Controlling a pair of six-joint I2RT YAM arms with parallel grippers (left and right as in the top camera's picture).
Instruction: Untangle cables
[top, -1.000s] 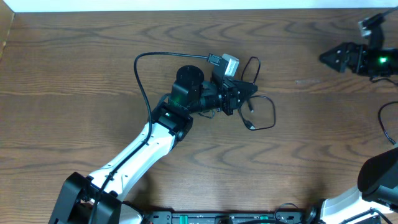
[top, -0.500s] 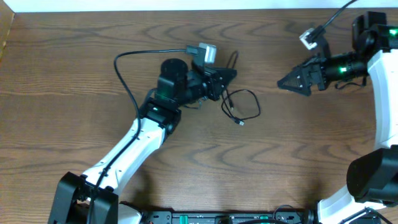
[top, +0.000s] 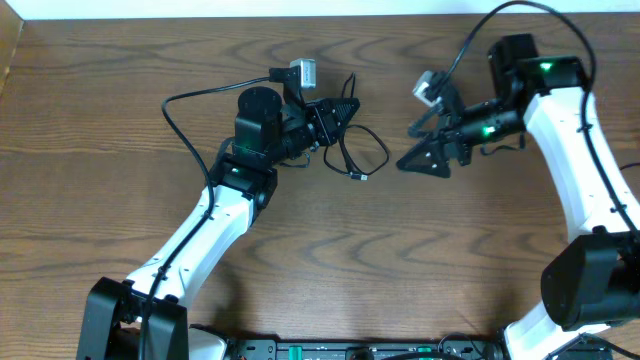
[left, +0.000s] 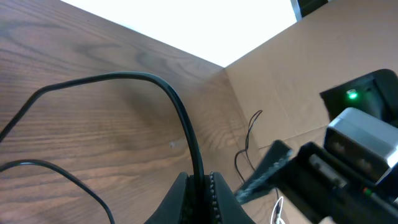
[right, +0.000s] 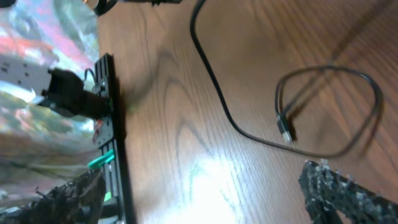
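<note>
Black cable (left: 124, 75): thin, limp, light. Left tool (top: 348, 106) pinches it; right tool (top: 408, 163) gapes, best taking hold near plug (right: 285, 132).

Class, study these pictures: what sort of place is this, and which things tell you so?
Most likely a robotics lab bench. Two robot arms, the left arm and the right arm, reach over a wooden table. A thin black cable loops across it, and a cardboard wall screens one side.

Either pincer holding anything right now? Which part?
Left pincer is shut on the thin black flexible cable, gripping the cord itself, not a plug end. Right pincer is open, holding nothing.
</note>
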